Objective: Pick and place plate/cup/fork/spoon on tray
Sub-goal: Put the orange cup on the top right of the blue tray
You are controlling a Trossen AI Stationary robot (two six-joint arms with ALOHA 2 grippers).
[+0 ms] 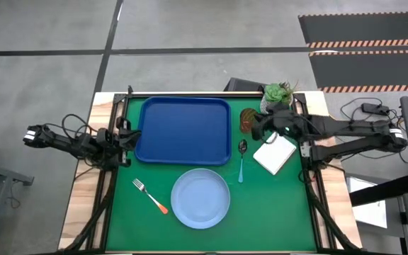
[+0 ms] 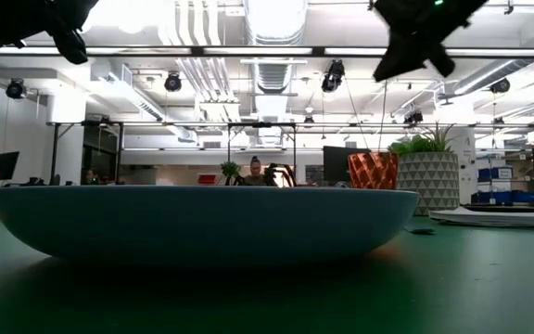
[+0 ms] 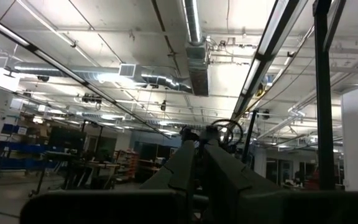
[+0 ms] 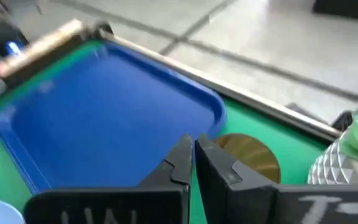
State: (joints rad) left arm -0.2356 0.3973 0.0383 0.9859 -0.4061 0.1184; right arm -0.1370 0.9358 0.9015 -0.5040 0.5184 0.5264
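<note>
The dark-blue tray lies at the far left of the green mat. The pale-blue plate rests flat in front of it, also in the low view. The orange-handled fork lies left of the plate. The blue-handled spoon lies right of the tray. The red-brown cup stands upright at the tray's far right corner, also in the right wrist view. My right gripper is shut, in the air just beside the cup. My left gripper is shut at the tray's left edge.
A white pot with a green plant stands behind the cup at the far right. A small white notebook lies right of the spoon, under my right arm. Wooden strips border the mat left and right.
</note>
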